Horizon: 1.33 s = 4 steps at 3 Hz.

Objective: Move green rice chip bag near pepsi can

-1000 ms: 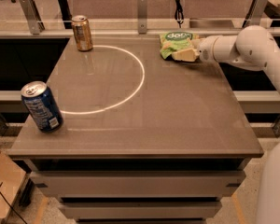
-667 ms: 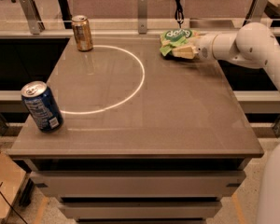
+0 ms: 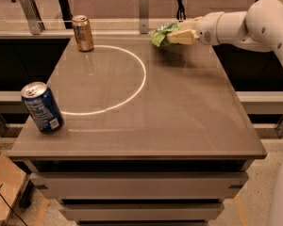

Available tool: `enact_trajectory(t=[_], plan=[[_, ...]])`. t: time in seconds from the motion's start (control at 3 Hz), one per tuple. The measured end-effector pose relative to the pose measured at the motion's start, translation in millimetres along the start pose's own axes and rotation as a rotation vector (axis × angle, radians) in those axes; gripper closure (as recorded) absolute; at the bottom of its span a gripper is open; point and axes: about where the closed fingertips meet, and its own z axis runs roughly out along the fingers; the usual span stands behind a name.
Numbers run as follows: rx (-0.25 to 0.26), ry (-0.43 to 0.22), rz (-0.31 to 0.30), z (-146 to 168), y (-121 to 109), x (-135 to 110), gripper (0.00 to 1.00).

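While I have only the one camera view to go by, it shows enough. My gripper [image 3: 181,36] is above the far right part of the table [image 3: 179,126], at the end of my white arm [image 3: 245,25] that reaches in from the right. Its two fingers are pressed together on the green rice chip bag [image 3: 161,34], which sticks out to the left of them, crumpled. A soft shadow lies on the table under the bag, so I judge that the bag does not touch the surface.

Compared with a second ago, the bag is now higher and a little more to the left. Before, it was low at the far right of the table with my fingers on it. For the task this means that the grasp is done and the lift has succeeded; the carrying is only beginning.

The pepsi can [image 3: 41,108] is at the near left corner of the table, close to the edge, and it has not moved. It is well apart from the bag, almost the whole diagonal of the table away. The gold-brown can [image 3: 83,33] stands at the far left, also unmoved. A white ring of light [image 3: 134,91] lies on the surface between them.

I think my path should go toward the near left, passing well clear of the gold-brown can.
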Motion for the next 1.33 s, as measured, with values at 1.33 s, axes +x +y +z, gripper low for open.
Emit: enact_trajectory(t=[1.33], plan=[[-0.208,-0.090,-0.115,-29.6,82.9,-65.7,1.00]])
